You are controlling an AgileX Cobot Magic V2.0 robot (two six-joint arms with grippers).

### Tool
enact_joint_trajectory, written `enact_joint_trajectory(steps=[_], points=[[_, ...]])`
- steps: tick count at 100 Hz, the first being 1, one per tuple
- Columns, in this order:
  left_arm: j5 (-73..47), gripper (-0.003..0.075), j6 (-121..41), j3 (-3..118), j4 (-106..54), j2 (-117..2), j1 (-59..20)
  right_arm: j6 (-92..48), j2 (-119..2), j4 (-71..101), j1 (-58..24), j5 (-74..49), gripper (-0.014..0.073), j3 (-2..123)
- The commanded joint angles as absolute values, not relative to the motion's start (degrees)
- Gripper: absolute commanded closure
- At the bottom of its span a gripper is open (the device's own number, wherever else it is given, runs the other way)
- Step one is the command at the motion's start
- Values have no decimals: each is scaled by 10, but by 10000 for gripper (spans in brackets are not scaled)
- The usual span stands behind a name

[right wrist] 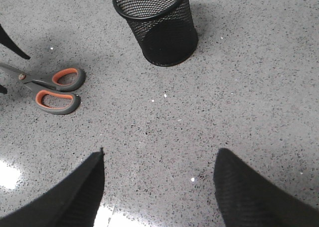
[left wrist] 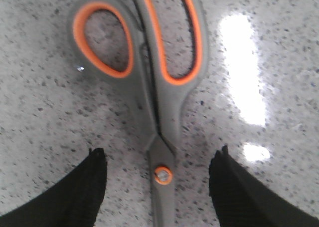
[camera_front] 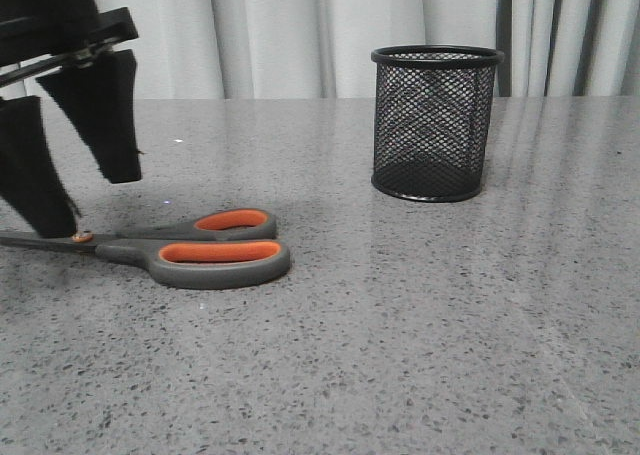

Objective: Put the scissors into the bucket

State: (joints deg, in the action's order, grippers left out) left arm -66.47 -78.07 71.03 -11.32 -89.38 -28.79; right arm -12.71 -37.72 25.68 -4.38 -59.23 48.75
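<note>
While flat, scissors [left wrist: 162,112] between left jaws.

A grey speckled stone table [camera_front: 450,325] lies before pale pleated curtains [camera_front: 290,35].

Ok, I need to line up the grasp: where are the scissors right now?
In the front view the scissors lie flat on the table's left, left of the bucket, with the left gripper straddling their pivot, jaws open.
</note>
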Motion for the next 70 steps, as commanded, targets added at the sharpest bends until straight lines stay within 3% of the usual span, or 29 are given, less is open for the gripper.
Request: enact_joint_trajectory(steps=[1,70], points=[[-653,300,-783,737,-134,-891,-293,-133,-382,272,-43,-569,168,507],[-670,300,-783,742,-155,-947,-296,-133,-382,272,-43,-569,168,507]])
